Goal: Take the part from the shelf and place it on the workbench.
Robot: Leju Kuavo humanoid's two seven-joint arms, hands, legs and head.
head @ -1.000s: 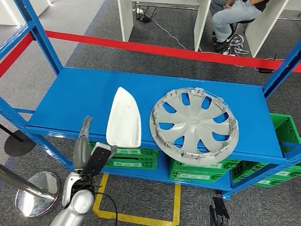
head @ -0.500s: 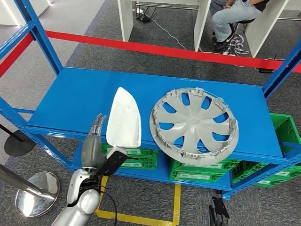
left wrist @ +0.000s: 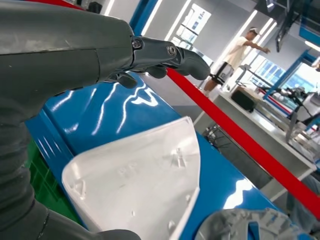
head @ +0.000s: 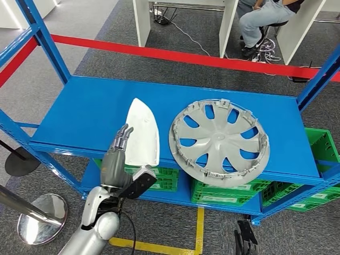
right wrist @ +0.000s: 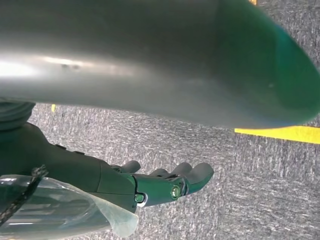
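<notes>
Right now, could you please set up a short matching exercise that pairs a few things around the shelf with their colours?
Things:
1. shelf
2. part
3. wheel cover
4. crates

Colours:
A. grey
B. green
C. blue
D. white

Pairs: 1-C, 2-D, 3-A, 4-B

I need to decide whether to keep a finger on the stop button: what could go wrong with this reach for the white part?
The white part overhangs the shelf's front edge, so a nudge from the open left hand might tip it off. The hubcap lies close beside it and also overhangs; sliding the part sideways could knock it.
</notes>
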